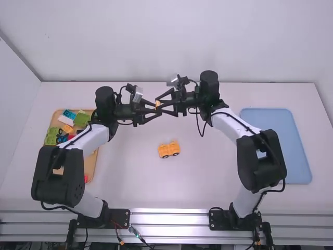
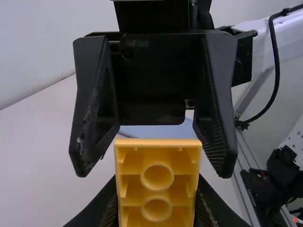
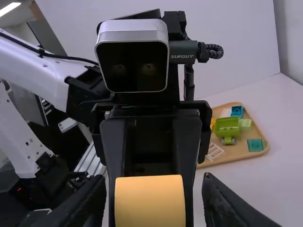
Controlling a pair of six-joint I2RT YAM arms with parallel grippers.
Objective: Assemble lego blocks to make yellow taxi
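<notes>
- On the tabletop: the yellow wheeled car piece (image 1: 169, 149) sits in the open middle, between the two arms. It looks like the taxi's body, probably parked there so that either arm can reach it for the next fit.
- Beyond it, above the table: the left gripper (image 2: 156, 208) is closed on a yellow block (image 2: 158, 182), pinching it by opposite sides. That grip leaves the hollow underside with its round tubes facing the left wrist camera and the smooth, rounded face towards the right one.
- Facing it: the right gripper (image 3: 152, 187) has its fingers half open and closing, one on each side of the block and apart from it, holding nothing. The fingers close along the same line as the left pair, which suggests a mid-air handover, perhaps to turn the block for pressing on. The left should let go only once the right has a firm pinch, or the block may drop or twist.
- Off to the left side: the wooden tray (image 1: 90, 169) holds spare pieces, among them a green one (image 3: 227, 126) and a teal block (image 3: 255, 145), seemingly kept aside from the build.
- Off to the right side: a blue tray (image 1: 281, 117), perhaps for the finished taxi.
</notes>
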